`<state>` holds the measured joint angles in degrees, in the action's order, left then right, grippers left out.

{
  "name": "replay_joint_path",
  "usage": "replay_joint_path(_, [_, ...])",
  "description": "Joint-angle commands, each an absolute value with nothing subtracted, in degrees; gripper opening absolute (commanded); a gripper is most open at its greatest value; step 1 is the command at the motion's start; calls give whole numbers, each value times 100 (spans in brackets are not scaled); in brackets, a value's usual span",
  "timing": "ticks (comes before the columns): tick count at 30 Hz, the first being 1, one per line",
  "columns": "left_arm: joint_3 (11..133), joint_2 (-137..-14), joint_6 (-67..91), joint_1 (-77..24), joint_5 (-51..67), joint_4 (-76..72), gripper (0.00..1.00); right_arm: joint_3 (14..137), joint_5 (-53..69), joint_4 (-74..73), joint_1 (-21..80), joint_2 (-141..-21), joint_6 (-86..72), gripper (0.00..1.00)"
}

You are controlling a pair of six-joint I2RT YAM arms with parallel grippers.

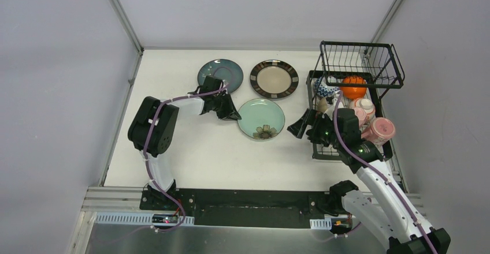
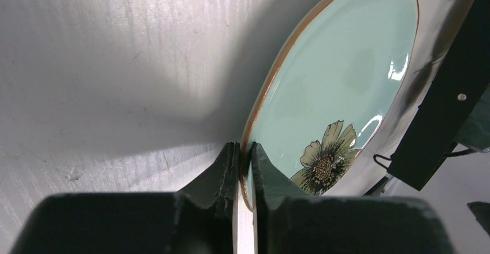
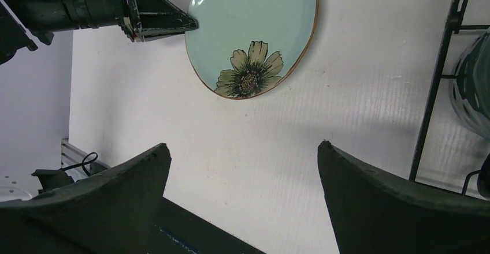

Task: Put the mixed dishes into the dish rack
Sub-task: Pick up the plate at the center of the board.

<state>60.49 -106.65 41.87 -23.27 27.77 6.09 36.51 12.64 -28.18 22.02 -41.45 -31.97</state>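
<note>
My left gripper point(image 1: 234, 114) point(image 2: 245, 150) is shut on the left rim of the mint green plate with a flower point(image 1: 261, 118) point(image 2: 341, 75) point(image 3: 254, 29), which lies at the table's middle. The dark teal plate point(image 1: 228, 69) and the dark-rimmed beige plate point(image 1: 274, 79) lie behind it. The black wire dish rack point(image 1: 323, 150) stands at the right, holding an orange bowl point(image 1: 353, 85), a patterned bowl point(image 1: 325, 88) and pink cups point(image 1: 378, 130). My right gripper point(image 1: 306, 128) point(image 3: 242, 147) hangs open and empty by the rack's left side, facing the mint plate.
The rack's raised basket tier point(image 1: 361, 63) stands over its far end. A rack wire point(image 3: 439, 63) runs down the right of the right wrist view. Grey walls close off the table at the back and sides. The left arm reaches over part of the teal plate.
</note>
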Motion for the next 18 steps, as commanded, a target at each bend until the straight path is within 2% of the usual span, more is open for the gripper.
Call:
replay_joint_path(1, [6142, -10245, 3798, -2373, 2795, 836, 2, 3850, 1025, -2659, 2242, -4157, -3077, 100])
replay_joint_path(2, [6127, -10162, 3749, -2373, 2776, 894, 0, 3827, 1074, -2634, 2247, -4157, -3075, 100])
replay_joint_path(11, [5945, -9533, 3624, -2364, 3138, 849, 0, 3485, 1870, -1944, 2247, -4220, -3186, 99])
replay_joint_path(18, [5629, -8800, 2838, -2369, 3108, 926, 0, 3540, 2014, -1645, 2246, -4522, -2389, 97])
